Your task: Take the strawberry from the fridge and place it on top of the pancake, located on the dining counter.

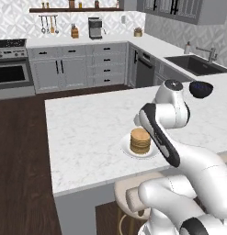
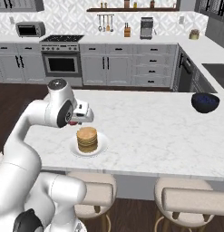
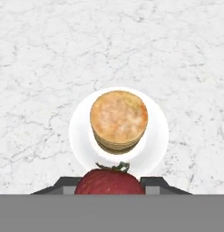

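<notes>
Gripper (image 3: 109, 190) is closed on the strawberry (image 3: 109, 182), which sits at the bottom centre of the hand view, red with a green stalk. The pancake (image 3: 118, 118) stack stands on a white plate (image 3: 81, 136) at mid-frame, above the fruit and apart from it. Plate rests on the marble worktop (image 3: 41, 54). A dark bowl (image 2: 205, 102) sits at right in the right base view.

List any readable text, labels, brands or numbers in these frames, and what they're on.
None readable.
The microwave front: too small and blurred to show any markings.
The coffee maker: no legible brand.
The stove controls: too small to read.
The strawberry, the pancake, its plate, the dark bowl and the counter: no text on any of them.
</notes>
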